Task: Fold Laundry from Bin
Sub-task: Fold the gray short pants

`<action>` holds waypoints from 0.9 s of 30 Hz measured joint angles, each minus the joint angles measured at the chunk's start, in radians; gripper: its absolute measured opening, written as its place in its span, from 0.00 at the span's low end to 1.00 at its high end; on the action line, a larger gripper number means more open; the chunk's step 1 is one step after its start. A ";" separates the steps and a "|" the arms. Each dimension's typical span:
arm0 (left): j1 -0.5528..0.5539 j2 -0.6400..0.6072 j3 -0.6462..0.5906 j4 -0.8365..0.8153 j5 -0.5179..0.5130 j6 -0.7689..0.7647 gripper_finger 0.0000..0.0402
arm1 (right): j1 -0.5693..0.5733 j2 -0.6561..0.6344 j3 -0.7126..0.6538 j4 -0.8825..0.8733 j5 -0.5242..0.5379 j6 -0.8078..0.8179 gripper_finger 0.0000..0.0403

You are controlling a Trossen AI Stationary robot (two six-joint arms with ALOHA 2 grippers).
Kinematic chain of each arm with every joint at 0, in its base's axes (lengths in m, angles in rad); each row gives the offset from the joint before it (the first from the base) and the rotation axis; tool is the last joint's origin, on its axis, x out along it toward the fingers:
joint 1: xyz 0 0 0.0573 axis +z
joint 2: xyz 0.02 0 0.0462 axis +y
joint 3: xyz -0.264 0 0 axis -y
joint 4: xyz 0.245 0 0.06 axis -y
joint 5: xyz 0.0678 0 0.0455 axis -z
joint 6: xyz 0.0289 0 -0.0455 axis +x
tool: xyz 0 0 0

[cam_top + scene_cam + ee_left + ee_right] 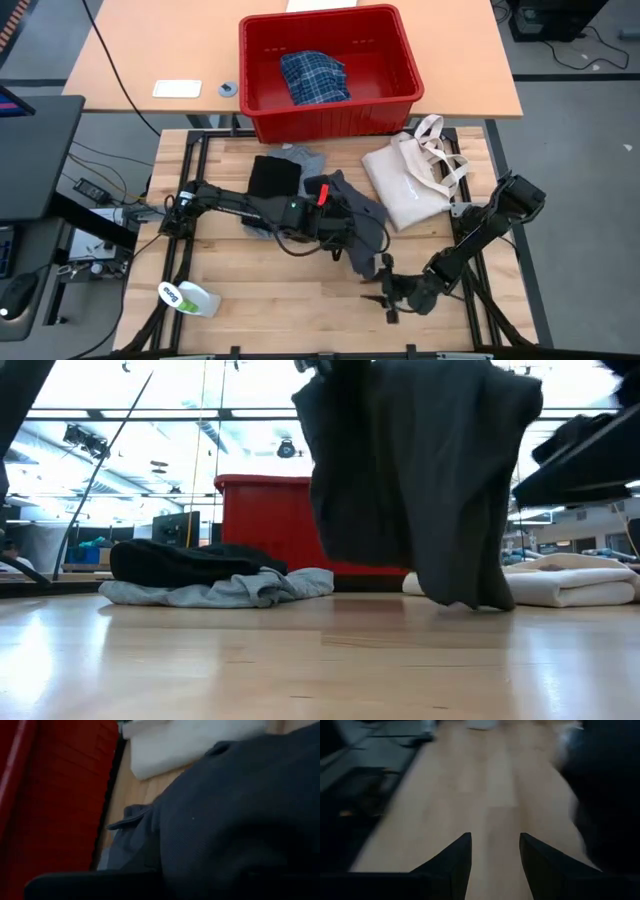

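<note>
My left gripper hangs over the table's middle, shut on a dark grey garment that drapes below it and fills much of the left wrist view. My right gripper is low near the table's front edge, open over bare wood, just near-side of the hanging cloth. A black garment and a light grey T-shirt lie heaped at the far left of the table. A blue plaid shirt lies in the red bin beyond the far edge. My left gripper holds the dark grey garment from above by an upper part that the cloth itself hides, so I cannot tell which part or how many layers. The garment hangs slack below the fingers, and its lower edge reaches down to the table top.
A cream tote bag lies at the far right of the table. A white bottle with a green label lies at the near left. Bare wood stretches along the near middle.
</note>
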 joint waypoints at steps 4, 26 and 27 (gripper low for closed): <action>-0.018 0.000 0.074 -0.043 -0.001 0.005 0.12 | -0.043 -0.015 -0.011 -0.062 0.102 0.015 0.43; 0.206 -0.066 0.146 -0.429 -0.221 0.061 0.12 | -0.262 -0.093 -0.043 -0.040 -0.057 -0.241 0.43; 0.206 -0.066 0.146 -0.428 -0.222 0.053 0.12 | -0.262 -0.093 -0.043 -0.041 -0.058 -0.244 0.43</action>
